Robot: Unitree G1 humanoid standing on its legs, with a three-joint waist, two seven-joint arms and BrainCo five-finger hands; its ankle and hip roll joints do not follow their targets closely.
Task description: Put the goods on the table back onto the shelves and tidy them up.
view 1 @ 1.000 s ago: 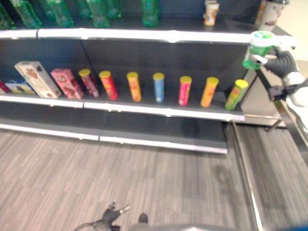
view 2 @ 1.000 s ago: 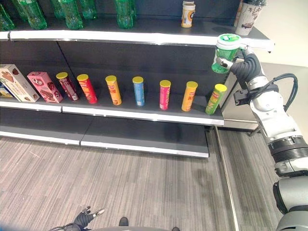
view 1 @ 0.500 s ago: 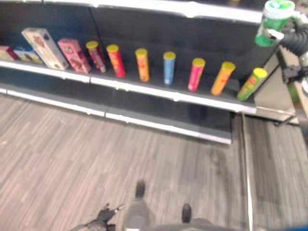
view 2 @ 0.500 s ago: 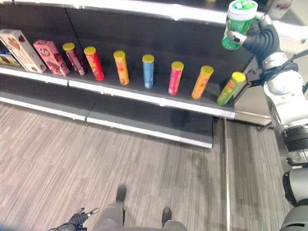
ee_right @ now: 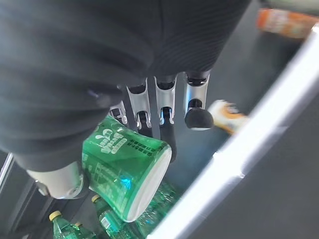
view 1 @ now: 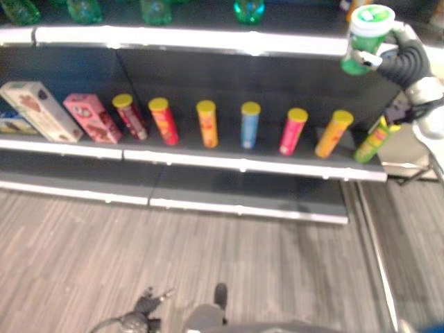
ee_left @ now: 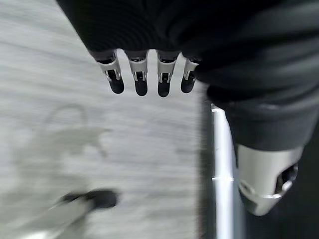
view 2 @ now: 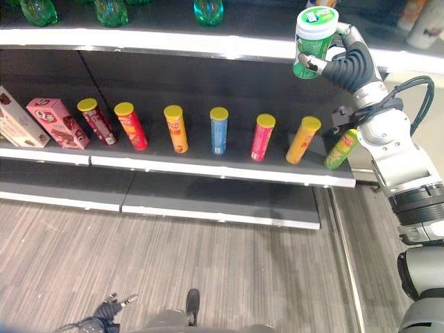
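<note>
Your green cup [view 2: 316, 41], a glossy tapered tub with a white lid, sits tilted in the right hand [view 2: 350, 64], fingers curled round its side; in the right wrist view the wall shows translucent green with white print. It hangs level with the bright metal front edge of the top shelf [view 2: 173, 43], towards that shelf's right end. On that shelf, green bottles [view 2: 208, 10] stand to the left; beyond the cup you have dark bare board between them and a small orange-and-white container [ee_right: 227, 114].

The middle shelf [view 2: 208, 170] carries a row of leaning cylindrical cans with yellow lids [view 2: 219, 130], evenly spaced and apart from each other, then two pink and cream boxes [view 2: 57, 123] at left. The lime can [view 2: 340, 148] at the right end lies just beside your forearm. The lowest shelf [view 2: 215, 201] is flat dark board.

Left hand [ee_left: 144, 79] hangs low over grey wood-grain floor [view 2: 243, 270], fingers straight, holding nothing.
</note>
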